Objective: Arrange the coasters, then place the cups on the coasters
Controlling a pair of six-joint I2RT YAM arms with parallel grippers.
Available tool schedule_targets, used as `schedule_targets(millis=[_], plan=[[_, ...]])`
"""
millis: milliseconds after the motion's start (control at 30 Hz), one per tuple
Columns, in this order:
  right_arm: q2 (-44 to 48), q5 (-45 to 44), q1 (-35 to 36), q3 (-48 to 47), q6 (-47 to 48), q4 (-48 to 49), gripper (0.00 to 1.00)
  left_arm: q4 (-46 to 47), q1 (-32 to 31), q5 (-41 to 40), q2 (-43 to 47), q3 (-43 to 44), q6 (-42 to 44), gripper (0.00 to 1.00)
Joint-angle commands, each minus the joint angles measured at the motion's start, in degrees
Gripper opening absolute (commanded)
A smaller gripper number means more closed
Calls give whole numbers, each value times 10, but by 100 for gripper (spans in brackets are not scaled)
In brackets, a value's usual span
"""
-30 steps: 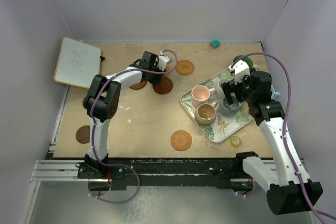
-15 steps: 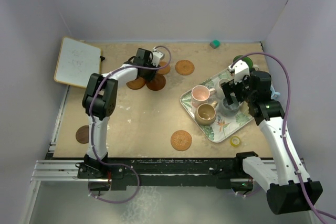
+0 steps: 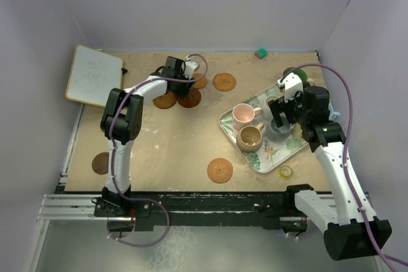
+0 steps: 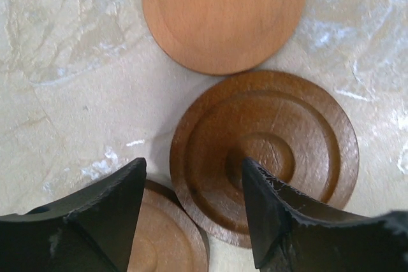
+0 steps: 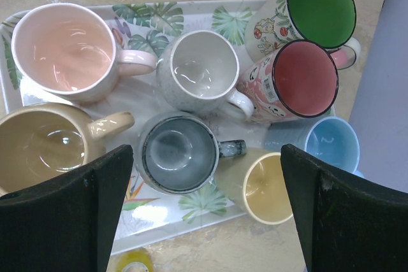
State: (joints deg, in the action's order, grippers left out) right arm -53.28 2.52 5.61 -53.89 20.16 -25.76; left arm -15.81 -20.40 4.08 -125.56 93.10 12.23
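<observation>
Left fingers: the left gripper has its fingers spread apart and holds nothing.
Right fingers: the right gripper is spread wide, holds nothing and hangs over the cups.
Under the left gripper: the ringed coaster, dark brown, lies flat on the table. One finger tip is over its middle and may be touching it, but that is hard to tell.
Next to it: the orange coaster lies right beside the ringed coaster.
Under the other finger: the third coaster is half hidden and touches the ringed coaster.
Other coasters: the patterned coaster lies to the right of that bunch. The front coaster lies near the arms. The dark coaster lies by the left edge.
On the tray: the pink cup, tan cup, grey cup and slate cup all stand upright.
Also on the tray: the green cup, red cup, blue cup and yellow cup are packed close together.
Tape: the yellow tape roll sits on the table by the tray.
</observation>
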Motion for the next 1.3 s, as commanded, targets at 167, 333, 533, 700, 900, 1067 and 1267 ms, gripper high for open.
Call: schedule_targets(millis=[167,333,533,700,900,1067,1267], plan=[[1,2,-2,-2,5,19,100,-37,11,70,160,-52,28,64],[-9,6,-2,-5,5,15,100,-63,21,55,268,-140,60,65],[-1,18,-2,-7,7,10,100,-94,58,38,416,-266,84,65],[3,41,-2,-14,1,1,100,-138,137,60,502,-342,94,65],[6,49,-2,-17,0,-5,100,-179,236,63,586,-399,121,65],[8,52,-2,-17,0,-6,100,-179,301,56,593,-415,123,65],[4,65,-2,-20,1,-10,100,-146,364,71,537,-410,121,65]])
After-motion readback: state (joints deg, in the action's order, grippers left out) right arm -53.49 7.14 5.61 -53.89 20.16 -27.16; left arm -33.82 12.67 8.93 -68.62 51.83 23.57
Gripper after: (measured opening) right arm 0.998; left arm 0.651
